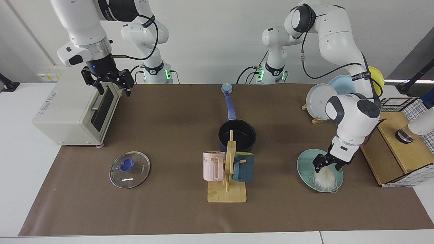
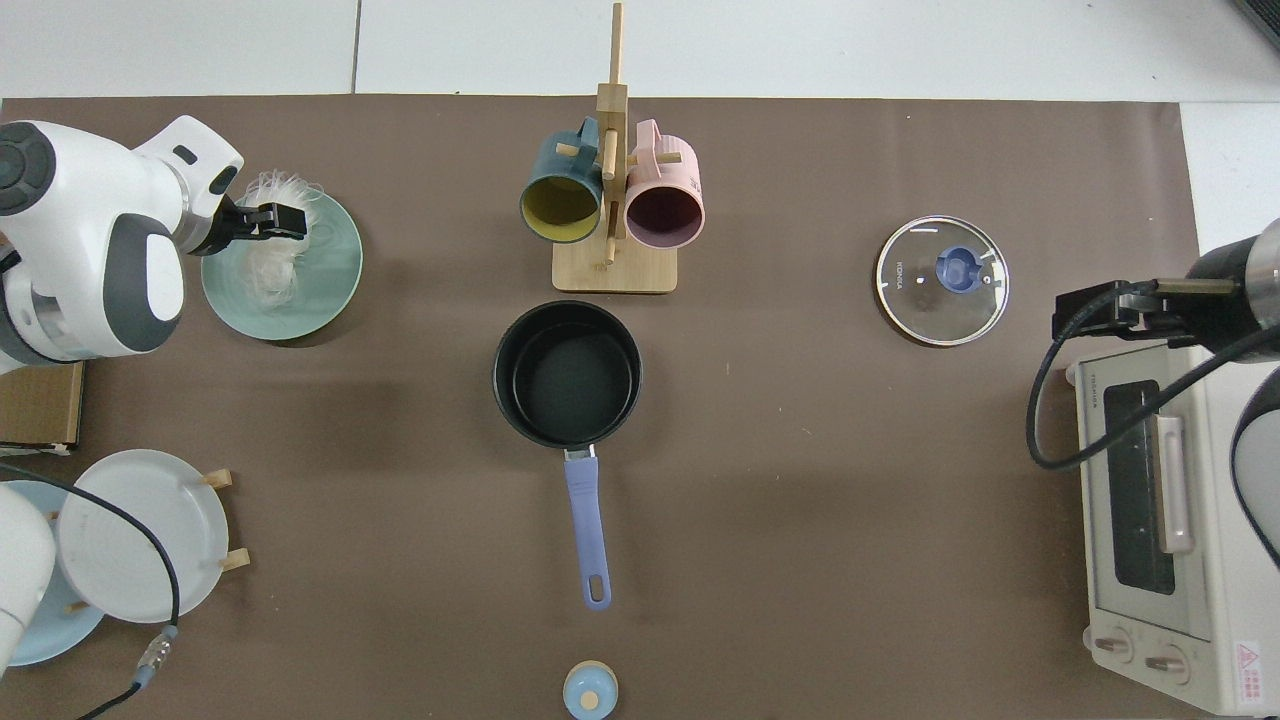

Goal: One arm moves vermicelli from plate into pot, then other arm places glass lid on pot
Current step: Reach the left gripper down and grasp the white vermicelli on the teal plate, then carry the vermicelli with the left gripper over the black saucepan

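Note:
The white vermicelli [image 1: 325, 179] [image 2: 270, 270] lies on the teal plate [image 1: 305, 166] [image 2: 335, 270] near the table's front. My left gripper [image 1: 327, 165] [image 2: 272, 220] hangs just over the bundle's far end, open, its fingers on either side of the top threads. The dark-blue pot [image 1: 244, 134] [image 2: 567, 375] stands mid-table with nothing in it, its handle pointing toward the arm bases. The glass lid [image 1: 129, 169] [image 2: 942, 280] with its blue knob lies flat on the mat. My right gripper [image 1: 108, 81] [image 2: 1090, 310] waits open above the toaster oven's front.
A wooden mug rack [image 1: 227, 189] [image 2: 612, 270] with a pink and a teal mug stands just in front of the pot. A toaster oven [image 1: 74, 108] [image 2: 1160, 500], a plate rack [image 1: 322, 101] [image 2: 140, 535] and a wooden box [image 1: 396, 149] line the sides.

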